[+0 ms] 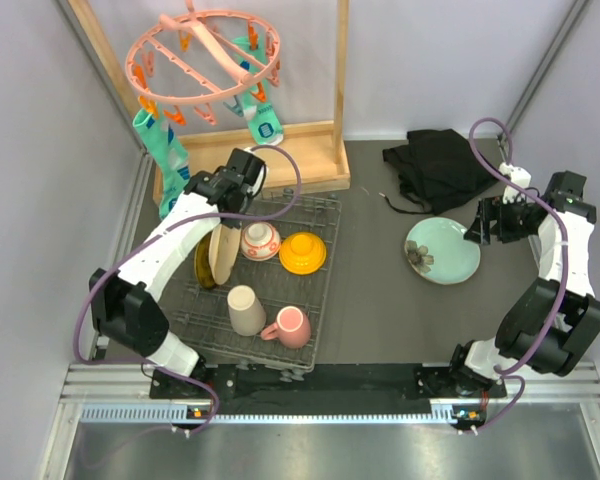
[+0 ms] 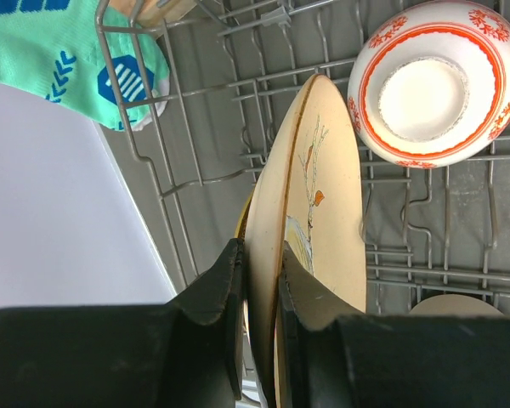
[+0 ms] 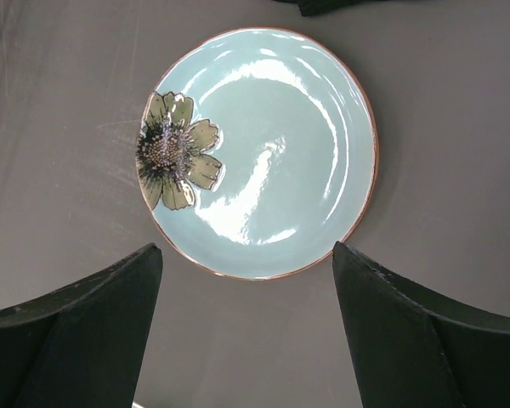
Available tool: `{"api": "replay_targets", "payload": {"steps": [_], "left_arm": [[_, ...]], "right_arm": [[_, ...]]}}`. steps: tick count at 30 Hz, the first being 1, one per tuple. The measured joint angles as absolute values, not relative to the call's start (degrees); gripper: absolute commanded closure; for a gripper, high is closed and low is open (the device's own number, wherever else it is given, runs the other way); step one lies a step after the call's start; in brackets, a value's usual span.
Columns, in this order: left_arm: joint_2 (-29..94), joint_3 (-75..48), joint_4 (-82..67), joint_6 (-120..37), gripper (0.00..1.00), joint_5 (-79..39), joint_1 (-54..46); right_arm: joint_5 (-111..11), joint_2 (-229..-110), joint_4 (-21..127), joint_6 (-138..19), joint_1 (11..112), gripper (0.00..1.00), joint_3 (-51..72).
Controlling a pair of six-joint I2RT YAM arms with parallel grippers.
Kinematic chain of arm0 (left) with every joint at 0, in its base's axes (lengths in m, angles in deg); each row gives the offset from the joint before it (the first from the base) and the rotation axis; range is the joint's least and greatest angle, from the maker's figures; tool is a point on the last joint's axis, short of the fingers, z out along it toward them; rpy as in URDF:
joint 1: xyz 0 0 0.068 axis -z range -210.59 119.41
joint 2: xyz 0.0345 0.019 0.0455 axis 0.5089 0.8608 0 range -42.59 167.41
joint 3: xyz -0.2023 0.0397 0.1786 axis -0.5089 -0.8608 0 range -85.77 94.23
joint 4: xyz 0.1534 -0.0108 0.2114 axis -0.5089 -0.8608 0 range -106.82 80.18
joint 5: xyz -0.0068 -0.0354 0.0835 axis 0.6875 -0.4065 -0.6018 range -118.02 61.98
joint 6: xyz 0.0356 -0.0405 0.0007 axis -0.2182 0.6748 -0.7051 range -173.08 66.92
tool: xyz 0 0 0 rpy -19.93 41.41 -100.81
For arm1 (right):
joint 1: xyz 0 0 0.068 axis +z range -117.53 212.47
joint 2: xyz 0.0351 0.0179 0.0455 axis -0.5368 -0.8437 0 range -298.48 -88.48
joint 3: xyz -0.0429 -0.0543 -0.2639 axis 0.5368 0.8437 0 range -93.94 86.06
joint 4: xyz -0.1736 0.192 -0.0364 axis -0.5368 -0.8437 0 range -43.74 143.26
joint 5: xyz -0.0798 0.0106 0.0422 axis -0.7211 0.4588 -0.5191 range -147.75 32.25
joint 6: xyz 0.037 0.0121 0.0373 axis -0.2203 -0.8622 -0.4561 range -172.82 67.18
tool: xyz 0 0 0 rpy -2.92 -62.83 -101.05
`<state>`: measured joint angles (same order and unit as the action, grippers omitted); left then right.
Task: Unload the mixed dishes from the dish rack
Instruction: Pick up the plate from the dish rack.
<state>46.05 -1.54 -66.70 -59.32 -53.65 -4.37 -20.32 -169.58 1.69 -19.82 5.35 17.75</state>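
- Currently the cream plate (image 2: 323, 195) stands on edge in the rack (image 1: 205, 325), so the left fingers (image 2: 225, 285) pinch its rim from above.
- Right fingers (image 3: 110, 306) hang spread over the green plate (image 3: 263, 153), which lies flat on the table (image 3: 459, 127), already unloaded.
- Cup (image 1: 245, 308) and mug (image 1: 290, 326) sit racked.

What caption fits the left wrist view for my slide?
Left pincer shut on the upright cream plate in the rack, beside a red-white bowl.

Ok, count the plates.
3: green plate on the table at right; cream plate upright in the rack, in left claw; yellow plate beside it. Others may be hidden.
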Motion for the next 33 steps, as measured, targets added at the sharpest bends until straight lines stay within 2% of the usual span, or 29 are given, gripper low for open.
{"api": "replay_targets", "payload": {"steps": [28,33], "left_arm": [[39.3,8.9,-67.4,-58.5,1.0,-50.4,-3.9],[35.9,9.0,-65.0,-59.3,1.0,-47.2,-3.9]], "right_arm": [[-20.1,-170.8,1.7,-19.9,5.4,0.19,17.7],[-16.7,-170.8,-0.4,-20.5,5.4,0.18,16.3]]}}
